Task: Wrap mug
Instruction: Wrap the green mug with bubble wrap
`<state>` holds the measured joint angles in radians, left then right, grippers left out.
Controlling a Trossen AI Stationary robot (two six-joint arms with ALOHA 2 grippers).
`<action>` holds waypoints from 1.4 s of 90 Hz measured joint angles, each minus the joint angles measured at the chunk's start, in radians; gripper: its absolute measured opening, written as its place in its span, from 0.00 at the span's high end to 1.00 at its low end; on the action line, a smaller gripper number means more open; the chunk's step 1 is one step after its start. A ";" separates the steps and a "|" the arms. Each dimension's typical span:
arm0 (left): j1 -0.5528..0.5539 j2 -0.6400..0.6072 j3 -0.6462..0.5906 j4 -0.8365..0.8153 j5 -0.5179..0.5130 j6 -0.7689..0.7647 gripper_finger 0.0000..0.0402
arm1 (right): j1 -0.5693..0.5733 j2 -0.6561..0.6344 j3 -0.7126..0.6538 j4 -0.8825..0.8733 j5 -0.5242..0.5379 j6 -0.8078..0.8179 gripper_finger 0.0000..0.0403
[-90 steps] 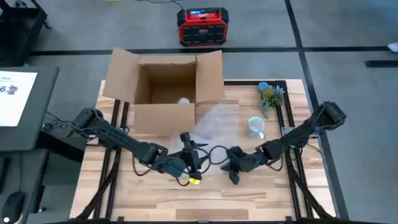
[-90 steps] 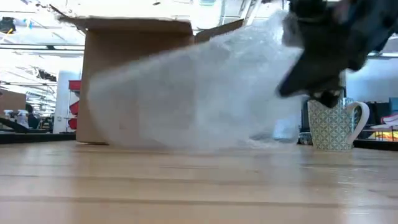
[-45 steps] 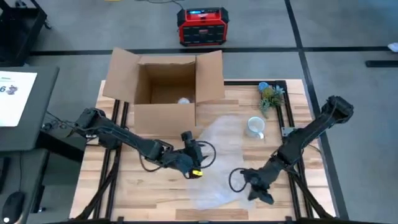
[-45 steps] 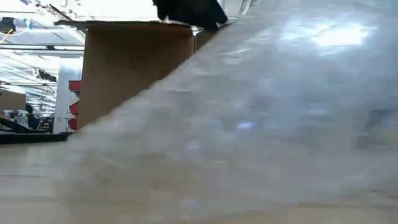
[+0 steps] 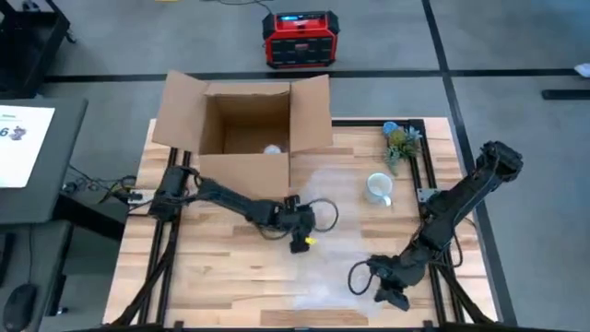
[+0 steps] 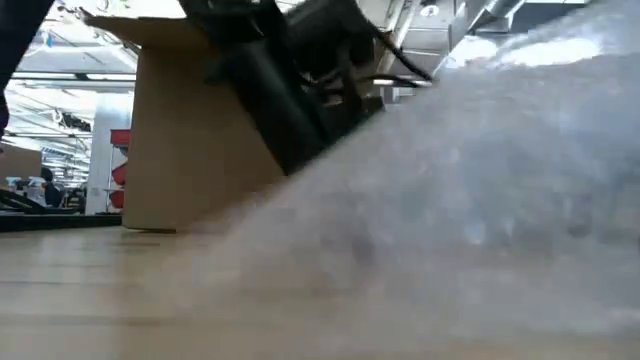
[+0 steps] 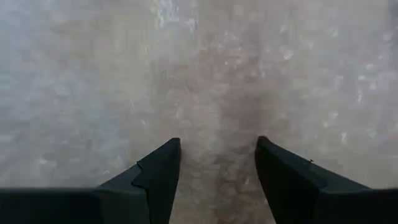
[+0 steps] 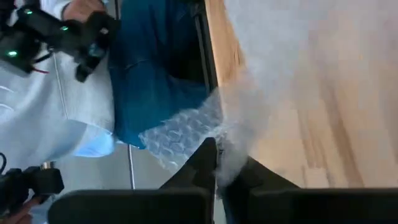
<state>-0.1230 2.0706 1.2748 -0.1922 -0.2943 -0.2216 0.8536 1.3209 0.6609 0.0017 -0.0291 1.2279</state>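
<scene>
I see the mug (image 5: 378,188) upright on the table (image 5: 230,277), right of the cardboard box (image 5: 244,138). The bubble wrap (image 5: 323,231) lies spread in front of the box. My right gripper (image 5: 392,293) pinches its near edge; my left gripper (image 5: 297,242) hovers above it, fingers apart.

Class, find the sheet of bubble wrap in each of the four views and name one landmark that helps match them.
High view: bubble wrap spread mid-table.
Low view: fills the right.
Left wrist view: fills the frame.
Right wrist view: edge pinched in right gripper.
Shared landmark: cardboard box, also in the low view.
</scene>
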 joint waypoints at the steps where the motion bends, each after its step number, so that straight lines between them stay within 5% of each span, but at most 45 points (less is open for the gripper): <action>1: 0.006 0.002 0.001 0.002 0.000 0.000 0.54 | 0.004 0.000 0.000 0.001 0.003 0.006 1.00; 32: 0.072 0.002 -0.007 0.152 -0.231 0.118 0.59 | 0.123 -0.001 0.000 -0.151 0.085 0.305 1.00; 57: 0.042 -0.029 -0.002 0.155 -0.245 0.150 0.60 | 0.217 -0.046 0.000 -0.183 0.190 0.360 1.00; 83: -0.054 -0.162 0.020 -0.009 -0.224 0.086 0.60 | 0.232 -0.085 0.087 -0.288 0.334 0.167 1.00; 102: -0.079 -0.170 0.011 -0.051 0.037 0.017 0.60 | 0.221 -0.085 0.135 -0.334 0.569 -0.081 1.00; 126: -0.031 -0.155 -0.049 -0.030 -0.047 -0.029 0.60 | 0.150 -0.057 0.134 -0.555 0.808 0.258 1.00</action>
<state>-0.1541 1.9156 1.2263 -0.2225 -0.3411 -0.2510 1.0036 1.2639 0.7946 -0.5532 0.7787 1.4854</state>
